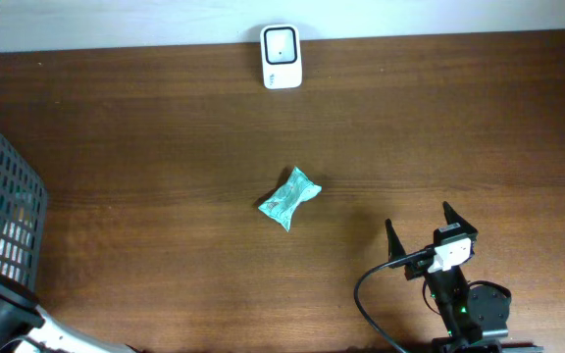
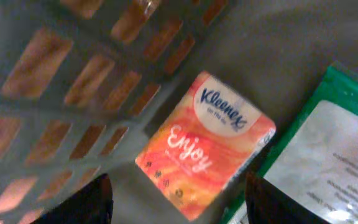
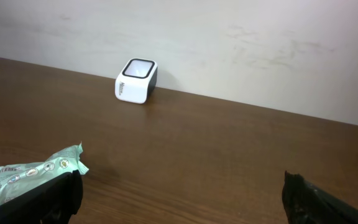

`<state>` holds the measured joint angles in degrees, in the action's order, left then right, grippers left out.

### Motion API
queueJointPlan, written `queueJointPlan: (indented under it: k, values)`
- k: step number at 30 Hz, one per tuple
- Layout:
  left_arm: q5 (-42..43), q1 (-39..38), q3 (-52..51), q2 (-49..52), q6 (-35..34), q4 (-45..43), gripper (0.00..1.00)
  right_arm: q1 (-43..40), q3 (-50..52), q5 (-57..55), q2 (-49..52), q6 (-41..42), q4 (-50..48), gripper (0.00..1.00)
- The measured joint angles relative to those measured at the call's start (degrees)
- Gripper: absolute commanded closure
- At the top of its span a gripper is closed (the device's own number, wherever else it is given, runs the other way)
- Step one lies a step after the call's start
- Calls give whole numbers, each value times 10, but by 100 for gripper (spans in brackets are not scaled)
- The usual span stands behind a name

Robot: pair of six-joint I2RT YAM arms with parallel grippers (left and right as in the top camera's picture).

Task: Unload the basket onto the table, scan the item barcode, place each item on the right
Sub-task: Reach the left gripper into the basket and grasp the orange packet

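Two dark jaws of the left gripper point(image 2: 178, 204) are standing spread on either side of an orange tissue pack point(image 2: 204, 144), which is lying flat on the floor of the grey basket point(image 2: 291, 56). Straddling it this way is probably setting up a pinch across its width, though whether either jaw is touching it cannot be told. A green pack with a white label point(image 2: 328, 155) is lying just beside it, cut off by the frame edge. No barcode is showing on the tissue pack's upper face.

Farther out, the right gripper point(image 3: 179, 205) is hanging over the table point(image 3: 229, 155), jaws wide and empty, likely waiting. Beyond it a crumpled green packet point(image 3: 33, 174) is resting mid-table. The white scanner point(image 3: 136, 81) is sitting at the far edge, its window facing up for anything brought above it.
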<state>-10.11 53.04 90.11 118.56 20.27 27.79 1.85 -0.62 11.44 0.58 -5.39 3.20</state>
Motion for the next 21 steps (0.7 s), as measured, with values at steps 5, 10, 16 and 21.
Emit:
queueJointPlan:
  k: [5,10,16,21]
  values:
    - [0,-21,0,21,40,-12,40,0,0,0,0,0,0,2]
    - [0,-19,0,39,47,-31,48,0,0,0,0,0,0,2]
    - [-3,-19,0,57,55,-50,75,0,0,0,0,0,0,2]
    - [0,-19,0,57,57,-55,100,0,0,0,0,0,0,2]
